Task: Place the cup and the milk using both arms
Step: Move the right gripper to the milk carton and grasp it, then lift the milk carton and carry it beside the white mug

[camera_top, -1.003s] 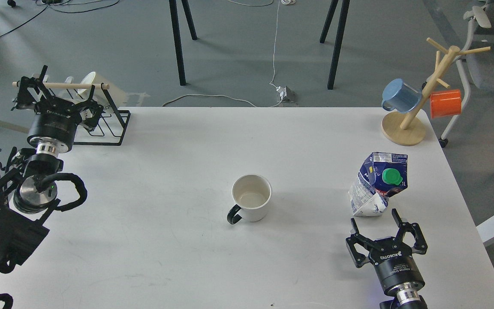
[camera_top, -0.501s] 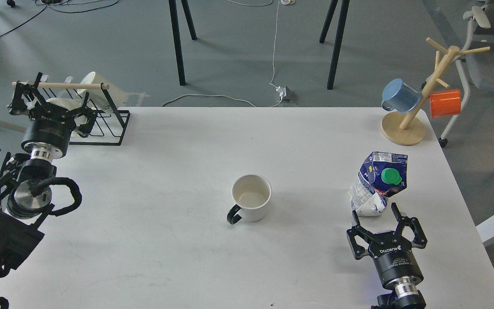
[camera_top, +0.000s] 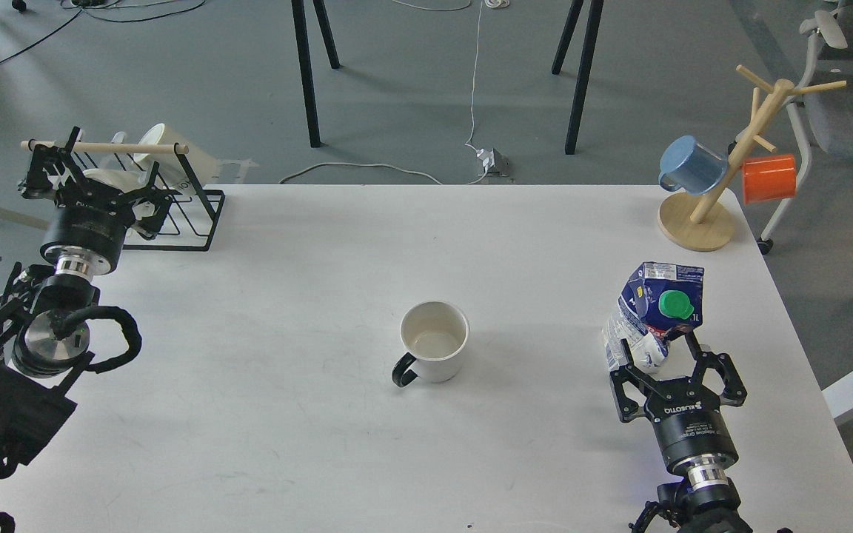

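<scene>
The right hand (camera_top: pixel 657 349) is wide open around the bottom of the crumpled milk carton (camera_top: pixel 654 314) at 3 o'clock on the desk (camera_top: pixel 323 444), so it should squeeze gently.

1. The cup (camera_top: pixel 434 340) is white, with a black handle.
   - It stands upright on the white table (camera_top: pixel 323 296), near the middle.
   - Its mouth faces up and the inside looks empty.
   - The handle points toward the near-left.
2. The milk carton (camera_top: pixel 654 317) is blue and white, with a green screw cap on its sloped top.
   - It stands on the right part of the table, well apart from the cup.
   - Its lower body is crumpled and dented, and the carton leans slightly.
   - The cap faces the near side.
   - Small print covers the white lower panel; it is too small to read.
</scene>
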{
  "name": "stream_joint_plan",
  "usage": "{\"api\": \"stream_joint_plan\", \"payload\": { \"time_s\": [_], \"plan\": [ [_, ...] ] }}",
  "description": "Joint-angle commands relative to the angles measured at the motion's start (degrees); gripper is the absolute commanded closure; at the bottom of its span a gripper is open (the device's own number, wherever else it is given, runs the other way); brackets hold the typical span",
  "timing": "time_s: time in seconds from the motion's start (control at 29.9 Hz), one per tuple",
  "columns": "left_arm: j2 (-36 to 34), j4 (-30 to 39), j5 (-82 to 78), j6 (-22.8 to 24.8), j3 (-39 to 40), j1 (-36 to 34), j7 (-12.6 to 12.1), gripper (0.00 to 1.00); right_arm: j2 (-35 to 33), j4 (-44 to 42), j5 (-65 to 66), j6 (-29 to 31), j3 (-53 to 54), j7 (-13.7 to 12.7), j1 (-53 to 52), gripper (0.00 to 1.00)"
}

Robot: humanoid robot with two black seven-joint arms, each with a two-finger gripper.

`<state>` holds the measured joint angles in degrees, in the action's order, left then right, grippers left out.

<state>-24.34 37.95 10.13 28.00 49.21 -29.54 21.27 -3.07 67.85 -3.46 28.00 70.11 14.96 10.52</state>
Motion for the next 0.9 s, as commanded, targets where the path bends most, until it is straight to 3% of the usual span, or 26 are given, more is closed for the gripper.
{"api": "stream_joint_plan", "payload": {
  "time_s": [0.0, 0.13, 0.27, 0.37, 0.5, 0.87],
  "plan": [
    [-0.10, -0.07, -0.03, 0.00, 0.00, -0.08, 0.00, 0.01, 0.17, -2.53, -0.32, 0.00, -0.41, -0.02, -2.77, 0.28],
    [-0.01, -0.07, -0.12, 0.00, -0.08, 0.01, 0.09, 0.01, 2.19, -7.81, -0.41, 0.00, -0.50, 0.15, -4.89, 0.32],
    [-0.01, -0.59, -0.12, 0.00, 0.00, 0.01, 0.09, 0.01, 2.37, -7.82, -0.50, 0.00, -0.94, 0.24, -4.54, 0.47],
    [-0.10, -1.56, -0.12, 0.00, 0.09, -0.08, 0.09, 0.01, 2.28, -7.64, -0.50, 0.00, -1.11, 0.07, -4.54, 0.66],
    [-0.10, -1.82, -0.12, 0.00, 0.00, -0.25, 0.09, 0.01, 2.28, -7.47, -0.50, 0.00, -1.29, -0.20, -4.63, 0.81],
    [-0.19, -1.82, -0.12, 0.00, 0.01, -0.69, 0.09, 0.01, 2.55, 4.48, -1.02, 0.00, -5.76, -0.20, -0.50, 0.87]
  ]
}}
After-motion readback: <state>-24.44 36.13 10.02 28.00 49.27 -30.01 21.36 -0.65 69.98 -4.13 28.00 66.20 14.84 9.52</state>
